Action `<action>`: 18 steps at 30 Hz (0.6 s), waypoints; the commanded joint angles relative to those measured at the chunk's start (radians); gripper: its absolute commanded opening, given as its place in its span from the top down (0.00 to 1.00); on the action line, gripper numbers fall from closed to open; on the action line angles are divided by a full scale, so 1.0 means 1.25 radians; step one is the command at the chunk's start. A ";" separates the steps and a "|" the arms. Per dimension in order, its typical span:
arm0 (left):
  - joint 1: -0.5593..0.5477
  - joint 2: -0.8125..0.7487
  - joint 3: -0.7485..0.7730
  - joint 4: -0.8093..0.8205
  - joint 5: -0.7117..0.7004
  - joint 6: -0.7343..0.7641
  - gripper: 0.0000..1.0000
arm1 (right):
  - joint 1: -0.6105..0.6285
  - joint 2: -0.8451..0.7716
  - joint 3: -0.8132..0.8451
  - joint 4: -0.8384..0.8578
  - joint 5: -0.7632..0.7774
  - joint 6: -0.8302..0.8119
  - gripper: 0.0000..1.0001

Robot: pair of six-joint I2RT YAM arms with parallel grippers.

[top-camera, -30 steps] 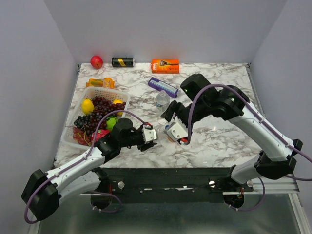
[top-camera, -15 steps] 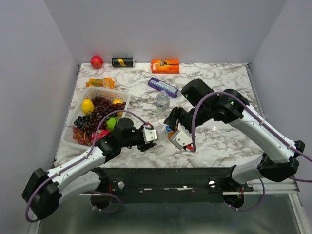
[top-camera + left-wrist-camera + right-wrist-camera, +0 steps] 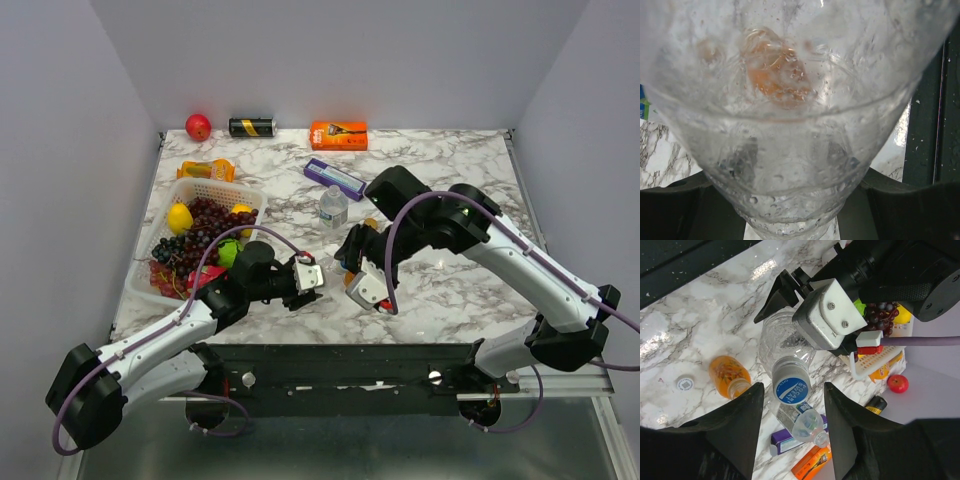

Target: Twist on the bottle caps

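My left gripper [image 3: 790, 200] is shut on a clear bottle [image 3: 790, 100] that fills the left wrist view. In the right wrist view that bottle [image 3: 782, 340] tilts up from the left gripper [image 3: 830, 315] with a blue cap [image 3: 791, 382] on its neck. My right gripper [image 3: 792, 390] is open, one finger on each side of the blue cap with a gap on both sides. An uncapped orange bottle [image 3: 730, 375] and a whitish cap [image 3: 685, 384] sit on the marble to the left. An uncapped clear bottle with a label band [image 3: 802, 420] stands behind. No orange cap shows.
A white basket [image 3: 210, 192] of fruit stands at the left. At the back are a purple box [image 3: 335, 178], an orange box [image 3: 338, 134], a black can [image 3: 252, 127] and a red fruit [image 3: 198, 126]. The labelled bottle [image 3: 333, 208] stands mid-table near the right arm [image 3: 440, 215].
My right gripper has come down and towards the bottle's neck, and its jaws have narrowed around the blue cap. The left arm and its bottle have stayed still.
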 commanded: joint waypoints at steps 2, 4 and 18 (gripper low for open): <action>0.001 -0.010 0.018 0.002 0.002 0.008 1.00 | 0.006 0.015 0.002 -0.152 0.000 -0.008 0.43; 0.002 -0.010 0.018 0.002 0.001 0.008 1.00 | 0.006 0.026 0.007 -0.150 0.003 0.004 0.46; 0.006 -0.016 0.009 0.051 -0.038 -0.026 1.00 | 0.006 0.090 0.054 -0.150 0.038 0.166 0.64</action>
